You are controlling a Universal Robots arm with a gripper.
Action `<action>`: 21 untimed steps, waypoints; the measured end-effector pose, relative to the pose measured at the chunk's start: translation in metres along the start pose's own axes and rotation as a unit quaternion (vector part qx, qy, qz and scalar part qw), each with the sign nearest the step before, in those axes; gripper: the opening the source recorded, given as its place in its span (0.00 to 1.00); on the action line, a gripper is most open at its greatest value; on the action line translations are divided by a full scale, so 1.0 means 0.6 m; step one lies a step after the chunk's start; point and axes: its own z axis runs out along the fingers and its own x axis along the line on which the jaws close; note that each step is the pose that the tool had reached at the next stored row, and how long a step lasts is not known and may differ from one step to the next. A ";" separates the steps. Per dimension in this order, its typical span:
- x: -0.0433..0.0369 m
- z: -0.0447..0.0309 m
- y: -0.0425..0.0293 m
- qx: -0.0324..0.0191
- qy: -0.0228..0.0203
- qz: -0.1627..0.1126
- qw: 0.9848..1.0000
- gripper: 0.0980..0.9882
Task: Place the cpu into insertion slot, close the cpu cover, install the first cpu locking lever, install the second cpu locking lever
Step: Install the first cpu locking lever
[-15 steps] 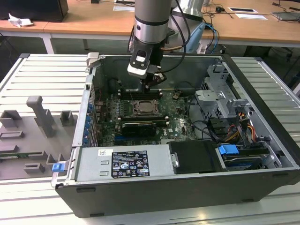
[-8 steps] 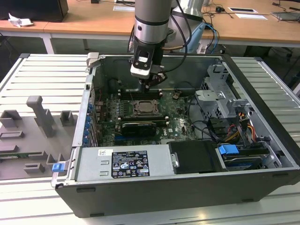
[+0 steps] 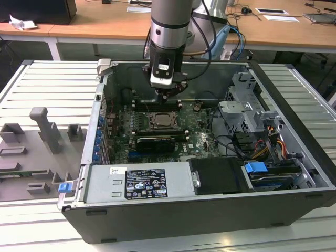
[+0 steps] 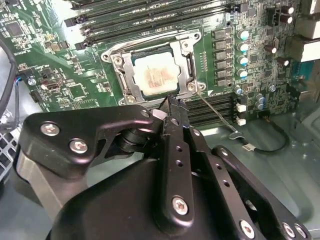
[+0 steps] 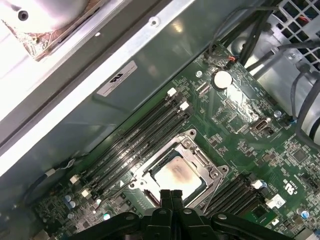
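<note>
Where its two black fingers (image 4: 176, 150) meet, the pincer (image 4: 171, 101) is pressed together, with nothing seen between the tips. Right beyond those tips, in both wrist views, lies the cover (image 4: 125, 75), folded down flat. Its near edge is just beside the tips; whether they touch it I cannot tell. Through the cover's window shows the cpu (image 4: 156, 74), its grey top marked by a brownish smear. It is seated in the slot (image 4: 150, 50), whose dark rim peeks out between chip and frame. Banks of memory slots (image 4: 150, 15) flank the cover, one on the far side from the pincer and one on the near side. From the cover's corner nearest the tips a thin wire lever (image 4: 216, 112) slants off across the near bank, standing away from the cover rather than lying along it. All of this sits on the green board (image 4: 65, 75). In the exterior view the pincer hangs tips down from the arm (image 3: 169, 26) inside the open case (image 3: 294, 152), just above the cover. A grey power supply (image 3: 139, 184) lies well away from it.
</note>
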 end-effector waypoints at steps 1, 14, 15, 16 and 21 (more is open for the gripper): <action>0.000 0.000 0.000 0.000 0.000 -0.004 1.000 0.01; 0.000 0.000 0.000 0.004 0.003 -0.064 0.998 0.01; 0.000 0.000 0.000 0.004 0.003 -0.067 0.998 0.01; 0.000 0.000 0.000 0.004 0.003 -0.070 0.998 0.01; 0.000 0.000 0.000 0.006 0.004 -0.090 0.996 0.01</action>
